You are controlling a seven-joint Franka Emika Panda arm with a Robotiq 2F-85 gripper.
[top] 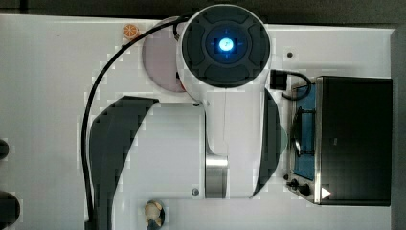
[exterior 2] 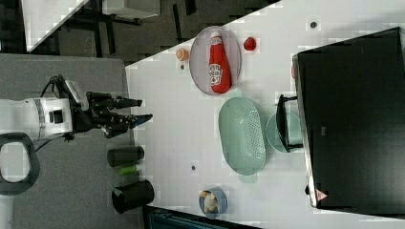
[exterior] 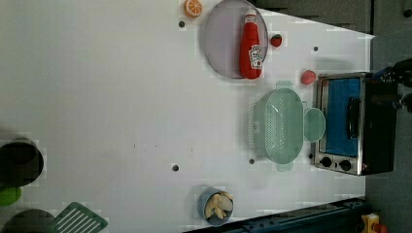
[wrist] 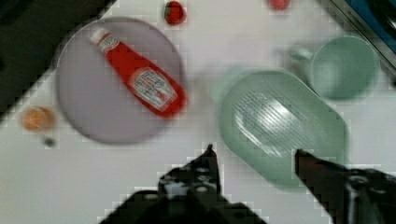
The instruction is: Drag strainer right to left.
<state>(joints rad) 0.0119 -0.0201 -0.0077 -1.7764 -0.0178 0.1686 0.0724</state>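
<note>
Honestly, with my gripper [wrist: 254, 151] spread wide and empty above the strainer [wrist: 280, 123], I could clip the touching cup [wrist: 343, 67] and drag both along.

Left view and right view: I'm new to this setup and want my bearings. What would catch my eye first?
Probably the red ketchup bottle lying on the round grey plate. Next, the mint-green strainer in front of the toaster oven, with a matching cup between them. In the right view, the gripper hangs open, well away from the strainer.
</note>
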